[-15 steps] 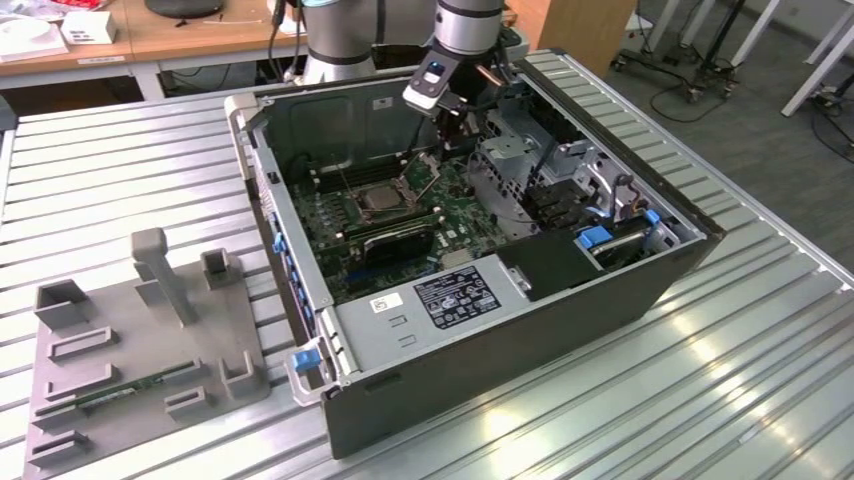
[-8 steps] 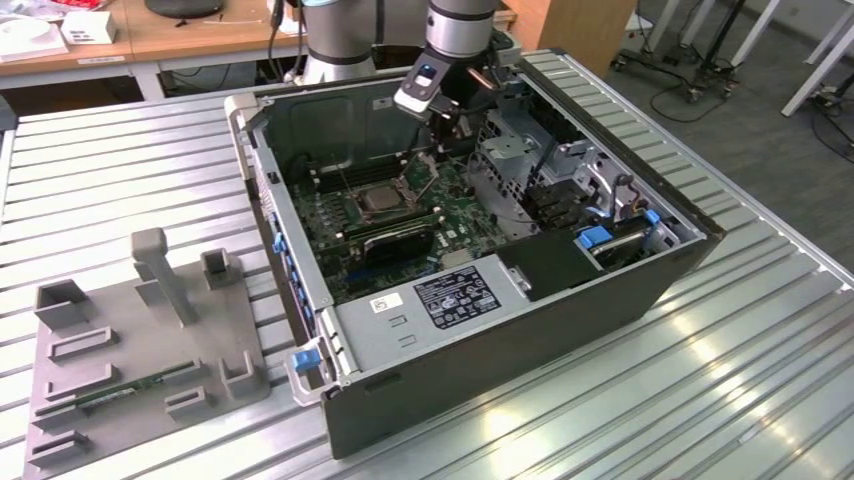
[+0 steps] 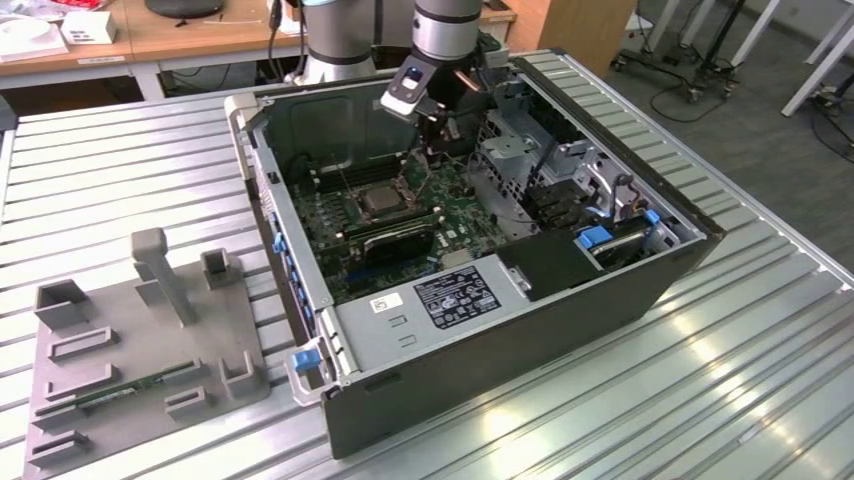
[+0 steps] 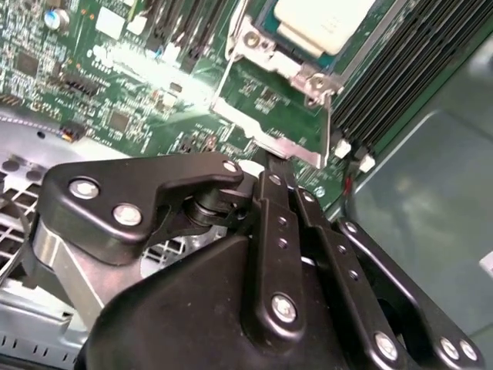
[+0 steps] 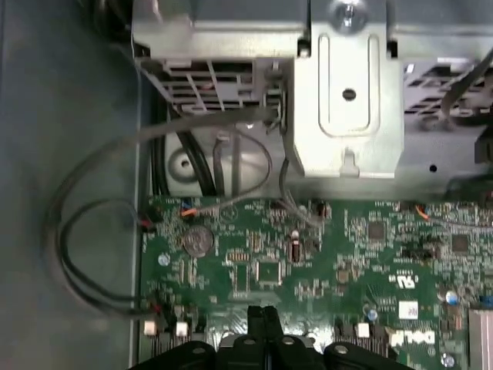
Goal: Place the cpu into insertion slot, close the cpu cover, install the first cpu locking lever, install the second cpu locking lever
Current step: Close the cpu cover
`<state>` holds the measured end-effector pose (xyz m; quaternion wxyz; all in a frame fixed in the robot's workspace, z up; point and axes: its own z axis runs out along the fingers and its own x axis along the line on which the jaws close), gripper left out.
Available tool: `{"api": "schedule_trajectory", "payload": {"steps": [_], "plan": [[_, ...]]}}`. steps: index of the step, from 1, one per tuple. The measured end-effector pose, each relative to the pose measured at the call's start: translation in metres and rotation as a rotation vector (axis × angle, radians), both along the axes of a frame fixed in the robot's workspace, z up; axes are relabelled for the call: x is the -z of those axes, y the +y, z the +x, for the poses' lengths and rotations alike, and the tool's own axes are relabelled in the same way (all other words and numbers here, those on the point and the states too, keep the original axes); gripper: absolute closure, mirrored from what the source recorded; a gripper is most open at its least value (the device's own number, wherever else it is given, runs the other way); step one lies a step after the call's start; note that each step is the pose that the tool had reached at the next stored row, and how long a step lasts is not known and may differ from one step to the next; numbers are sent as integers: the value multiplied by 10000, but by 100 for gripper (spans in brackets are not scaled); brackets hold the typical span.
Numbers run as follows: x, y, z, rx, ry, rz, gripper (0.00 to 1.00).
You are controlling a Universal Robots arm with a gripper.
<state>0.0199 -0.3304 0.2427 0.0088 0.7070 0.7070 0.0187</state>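
So the cpu (image 4: 323, 21) is sitting flat in the insertion slot (image 3: 360, 208), dull silver top facing up, roughly mid-board inside the open case (image 3: 534, 330). It's square, so no real long side to speak of. The cpu cover (image 4: 262, 132) isn't down on it: in the second wrist view the thin metal frame is tilted up off the socket, hinge edge next to the chip, free edge swung out toward the gripper (image 4: 281, 166), and you can see green board through its window. The two black fingers (image 4: 269, 200) sit side by side with basically no gap in both wrist views, tips right at that free edge. Honestly can't tell if they're nipping the plate or just touching it. Around it things get tight. The long black memory slots (image 4: 385, 77) run right along one side of the socket, just beside the cover's corner. The rest of the motherboard (image 5: 308, 262) is packed with small parts, including a coin battery (image 5: 198, 240). Past the board's edge there's a silvery drive cage (image 5: 347, 92) with grey cables (image 5: 92, 254) looping down from it. In the exterior view the arm drops into the case from above, fingers pointing down at the board. On the exterior view's left, a grey fixture tray (image 3: 134, 340) lies on the slatted metal table (image 3: 694, 400), right beside the case.
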Motion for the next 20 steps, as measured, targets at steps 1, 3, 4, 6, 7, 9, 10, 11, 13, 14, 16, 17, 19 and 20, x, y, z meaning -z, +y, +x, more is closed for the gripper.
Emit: {"api": "schedule_trajectory", "payload": {"steps": [1,3,4,6,7,9,10,11,13,14,16,17,19,20], "plan": [[6,4,-20,-10,-2,1,89],[24,14,-67,-28,-6,9,89],[31,19,-92,-34,-8,9,89],[45,28,-153,-41,-11,9,89],[51,32,-185,-42,-14,9,89],[62,38,-250,-43,-16,8,89],[67,41,-283,-43,-18,9,89],[73,46,-319,-43,-20,8,89],[77,51,-361,-45,-21,8,89],[78,52,-365,-45,-21,8,89],[78,52,-365,-46,-21,8,89],[78,52,-365,-46,-21,9,89],[78,52,-366,-45,-21,8,89],[78,52,-366,-45,-21,8,89]]}}
